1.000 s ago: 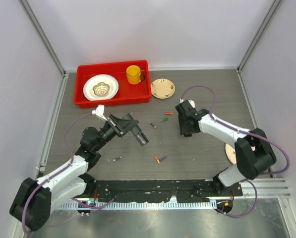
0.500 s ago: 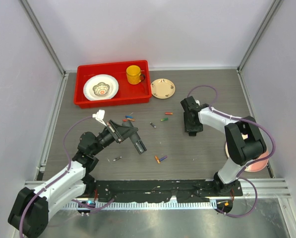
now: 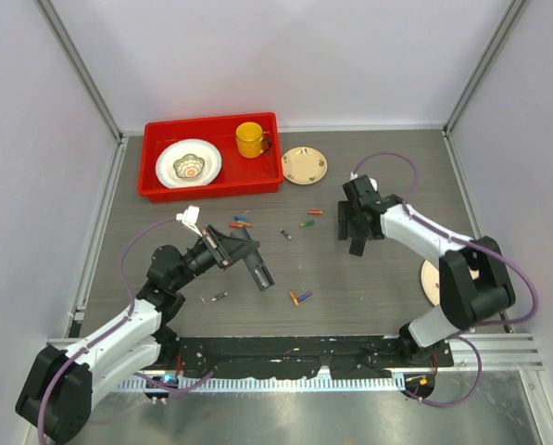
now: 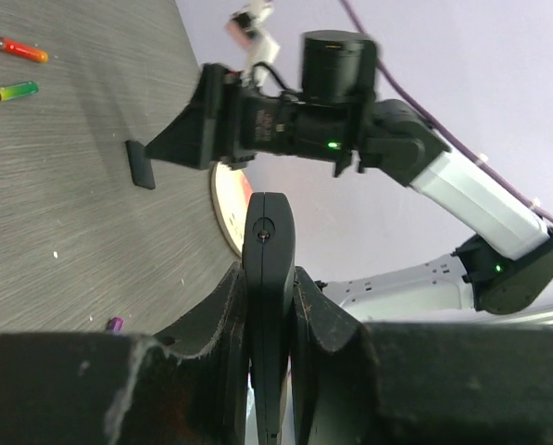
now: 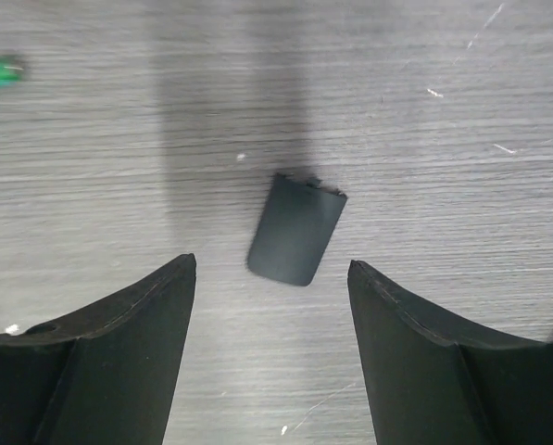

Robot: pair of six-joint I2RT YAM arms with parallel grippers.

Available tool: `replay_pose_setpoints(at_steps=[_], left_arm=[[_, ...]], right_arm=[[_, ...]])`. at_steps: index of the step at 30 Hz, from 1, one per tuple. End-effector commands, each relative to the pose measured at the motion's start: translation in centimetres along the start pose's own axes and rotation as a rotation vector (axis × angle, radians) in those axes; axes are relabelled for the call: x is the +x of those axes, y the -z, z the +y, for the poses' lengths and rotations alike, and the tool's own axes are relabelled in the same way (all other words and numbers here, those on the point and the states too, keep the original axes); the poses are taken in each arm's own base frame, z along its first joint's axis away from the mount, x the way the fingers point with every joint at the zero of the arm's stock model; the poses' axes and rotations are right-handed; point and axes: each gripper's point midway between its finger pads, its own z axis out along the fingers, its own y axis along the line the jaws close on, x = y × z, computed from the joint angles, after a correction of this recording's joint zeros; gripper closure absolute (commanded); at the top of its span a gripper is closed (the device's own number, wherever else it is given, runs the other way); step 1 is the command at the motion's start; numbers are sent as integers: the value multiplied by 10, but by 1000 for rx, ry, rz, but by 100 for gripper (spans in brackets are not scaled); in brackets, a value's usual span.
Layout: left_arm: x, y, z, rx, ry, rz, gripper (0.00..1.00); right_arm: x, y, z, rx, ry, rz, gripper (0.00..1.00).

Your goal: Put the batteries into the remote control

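Observation:
My left gripper point(image 3: 245, 252) is shut on the black remote control point(image 3: 256, 266) and holds it off the table; in the left wrist view the remote point(image 4: 268, 243) stands edge-on between the fingers. My right gripper point(image 3: 354, 234) is open and empty, hovering over the small black back cover point(image 5: 297, 229), which lies flat on the table between the open jaws. The cover also shows in the left wrist view point(image 4: 140, 164). Batteries lie loose: a blue, orange and red group point(image 3: 240, 222), a green one point(image 3: 307, 223), a red one point(image 3: 314, 212), an orange and purple pair point(image 3: 299, 297).
A red tray point(image 3: 211, 191) at the back left holds a white plate point(image 3: 189, 163) and a yellow mug point(image 3: 250, 139). A tan saucer point(image 3: 305, 165) sits beside it. Another plate point(image 3: 430, 283) lies partly under the right arm. Two more small cells point(image 3: 285, 234) point(image 3: 219, 297) lie loose.
The right gripper has shifted and turned over the back cover, which lies loose on the table. The left arm drew the remote back toward itself and down a little.

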Motion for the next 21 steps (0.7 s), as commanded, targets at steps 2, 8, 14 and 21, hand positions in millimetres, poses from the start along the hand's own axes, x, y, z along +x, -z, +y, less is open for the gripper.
replay_pose_setpoints(at_steps=[2, 8, 14, 21], left_arm=[[0, -1, 6, -20, -9, 6, 100], [-2, 2, 16, -76, -20, -12, 100], [4, 12, 20, -101, -41, -2, 100], [13, 24, 20, -74, -56, 7, 100]], right_arm=[[-24, 62, 49, -185, 61, -213, 28], [31, 95, 111, -258, 299, -288, 35], [77, 102, 135, -394, 319, -343, 37], [87, 104, 161, -522, 354, -330, 46]])
